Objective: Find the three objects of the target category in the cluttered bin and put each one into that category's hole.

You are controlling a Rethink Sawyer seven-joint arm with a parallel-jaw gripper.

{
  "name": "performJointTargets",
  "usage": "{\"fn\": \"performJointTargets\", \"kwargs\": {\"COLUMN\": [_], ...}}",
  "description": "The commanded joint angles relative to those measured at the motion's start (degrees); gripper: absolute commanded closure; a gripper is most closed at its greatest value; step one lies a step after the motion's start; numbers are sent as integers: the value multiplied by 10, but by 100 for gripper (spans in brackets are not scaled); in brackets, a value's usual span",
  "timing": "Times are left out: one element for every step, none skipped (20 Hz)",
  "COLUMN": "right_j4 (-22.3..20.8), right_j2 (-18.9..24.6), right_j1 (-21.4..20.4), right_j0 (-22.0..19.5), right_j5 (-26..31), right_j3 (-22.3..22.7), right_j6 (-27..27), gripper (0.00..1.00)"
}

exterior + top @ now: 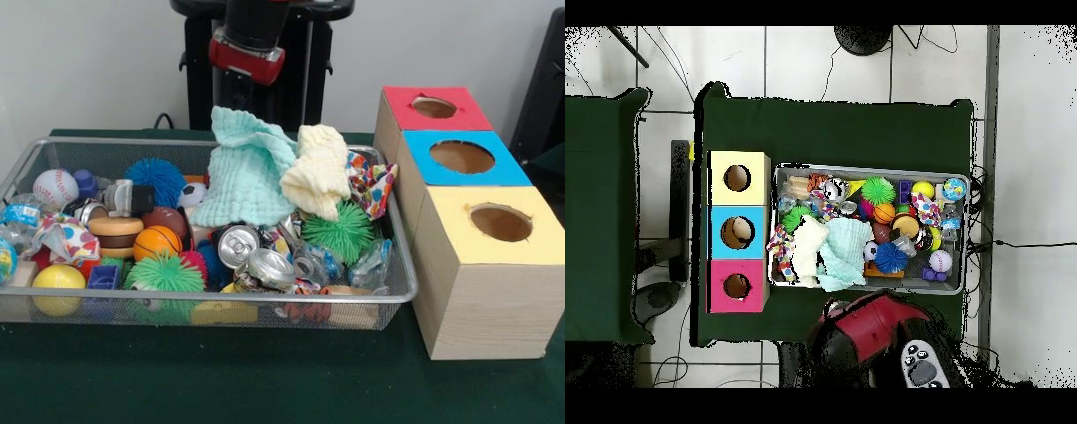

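A: Where is the tool?
B: I cannot see it. Only the red and black arm [249,40] shows, drawn back above the far rim of the wire mesh bin [402,281]. Released or clenched, I cannot tell.

A: And the target things?
B: The category isn't given. Judging by threes, the crushed silver cans [254,256] lie near the bin's front rim, toward the boxes. A mint green cloth [247,172] and a cream cloth [320,170] are heaped at the far rim, just in front of the arm.

A: So which way must it go?
B: For the cloths, forward over the far rim, then down. For the cans, forward across the bin first.

A: Then the holes?
B: Three wooden boxes stand just beside the bin: red-topped [434,108], blue-topped [461,157], yellow-topped [499,224].

A: Surface and room?
B: A dark green bench [835,130]; the bin is crowded.
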Motion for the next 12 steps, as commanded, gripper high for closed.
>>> {"fn": "performJointTargets", "kwargs": {"right_j4": [-22, -23, -23, -23, -24, -22, -15, -7, 0, 8, 15, 23], "right_j2": [68, 74, 78, 81, 80, 75, 68, 60, 52, 45, 37, 30], "right_j1": [54, 59, 63, 67, 72, 75, 81, 84, 87, 90, 93, 96], "right_j0": [-69, -78, -85, -92, -95, -94, -94, -90, -86, -82, -78, -74], "right_j5": [-71, -74, -76, -77, -79, -78, -74, -69, -63, -58, -52, -46], "right_j3": [-93, -94, -95, -95, -98, -101, -104, -106, -108, -110, -113, -115], "right_j6": [-56, -61, -62, -64, -60, -53, -42, -31, -20, -8, 3, 14], "gripper": [100, 100, 100, 100, 100, 100, 100, 100, 100, 100, 100, 100]}}
